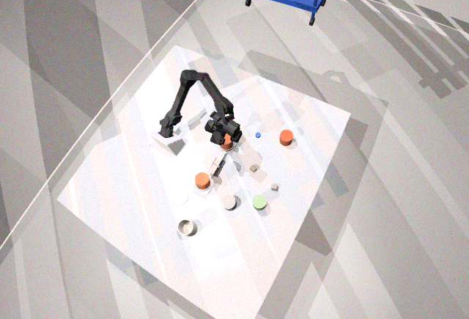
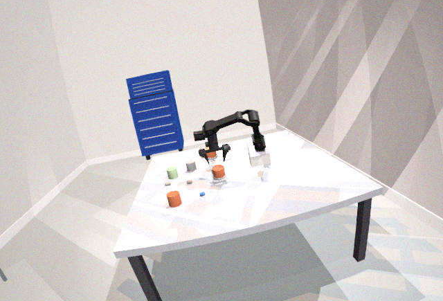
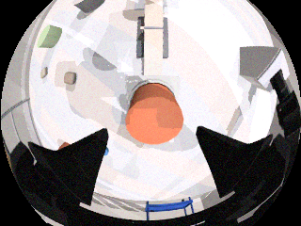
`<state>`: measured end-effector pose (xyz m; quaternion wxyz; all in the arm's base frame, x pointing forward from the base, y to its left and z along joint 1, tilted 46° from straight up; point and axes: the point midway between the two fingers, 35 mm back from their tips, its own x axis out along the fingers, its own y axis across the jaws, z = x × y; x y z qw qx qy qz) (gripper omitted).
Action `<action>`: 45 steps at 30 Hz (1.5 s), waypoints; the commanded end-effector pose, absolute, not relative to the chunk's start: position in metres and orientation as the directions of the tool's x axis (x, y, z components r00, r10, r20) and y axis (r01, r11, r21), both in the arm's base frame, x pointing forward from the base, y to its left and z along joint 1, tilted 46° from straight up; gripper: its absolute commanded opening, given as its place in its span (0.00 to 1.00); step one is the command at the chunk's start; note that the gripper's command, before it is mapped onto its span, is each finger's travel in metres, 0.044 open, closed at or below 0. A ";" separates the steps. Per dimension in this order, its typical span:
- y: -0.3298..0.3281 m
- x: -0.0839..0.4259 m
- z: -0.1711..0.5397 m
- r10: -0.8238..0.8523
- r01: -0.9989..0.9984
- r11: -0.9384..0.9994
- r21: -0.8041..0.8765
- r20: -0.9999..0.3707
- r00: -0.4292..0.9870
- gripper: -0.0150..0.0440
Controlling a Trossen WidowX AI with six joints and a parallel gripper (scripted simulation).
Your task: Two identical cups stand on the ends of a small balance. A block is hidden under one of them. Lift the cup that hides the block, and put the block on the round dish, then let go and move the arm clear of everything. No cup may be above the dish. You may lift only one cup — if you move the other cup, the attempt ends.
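Observation:
One orange-red cup stands upright on one end of the balance. The matching cup stands on the other end, outside the wrist view. My gripper is open and empty, pointing down above the first cup. In the wrist view its fingertips are on either side of that cup's top, with a gap at both sides. The pale round dish lies beside the other cup and is hard to make out. The block is not visible. I cannot tell the balance's tilt.
A loose red cup and a small blue piece lie beyond the near cup. A green cylinder, a grey cylinder, a hollow beige cup and small brown blocks stand around the balance.

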<state>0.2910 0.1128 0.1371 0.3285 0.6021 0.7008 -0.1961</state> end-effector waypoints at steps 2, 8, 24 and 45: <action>0.120 0.287 0.130 0.713 0.974 0.201 0.105 -0.698 -0.072 1.00; 0.125 0.288 0.124 0.712 0.974 0.201 0.105 -0.699 -0.072 1.00; 0.144 0.287 0.106 0.712 0.974 0.201 0.105 -0.699 -0.071 1.00; 0.164 0.283 0.088 0.715 0.974 0.201 0.106 -0.696 -0.072 0.98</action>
